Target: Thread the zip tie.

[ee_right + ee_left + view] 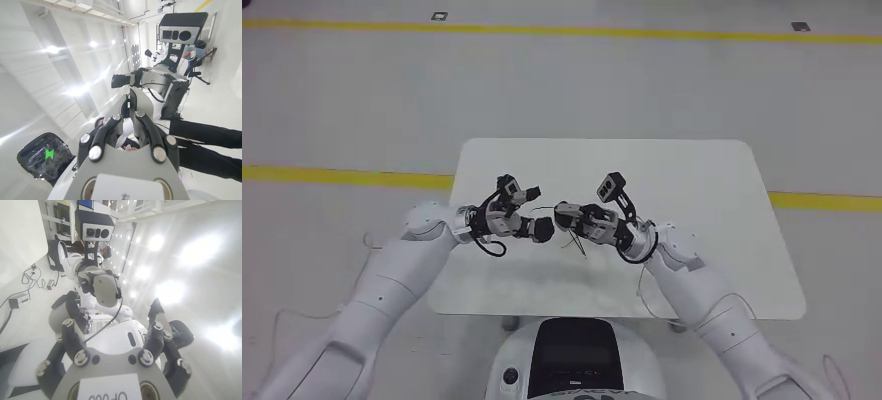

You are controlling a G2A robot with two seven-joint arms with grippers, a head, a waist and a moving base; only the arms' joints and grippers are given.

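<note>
Both arms meet above the middle of the white table (692,180). My right gripper (564,214) (127,100) has its fingers nearly together, and a thin black zip tie (577,244) hangs from it toward the table's near side. In the left wrist view the same black strip (105,325) trails down from the right gripper (105,291). My left gripper (538,210) (113,298) faces it a short way off, with its black-tipped fingers (70,302) spread wide and an end of the strip between them. One left fingertip (118,81) shows just beyond the right fingers.
The tabletop around the grippers is bare white surface, with its edges well away on all sides. Grey floor with yellow lines (542,30) lies beyond the far edge.
</note>
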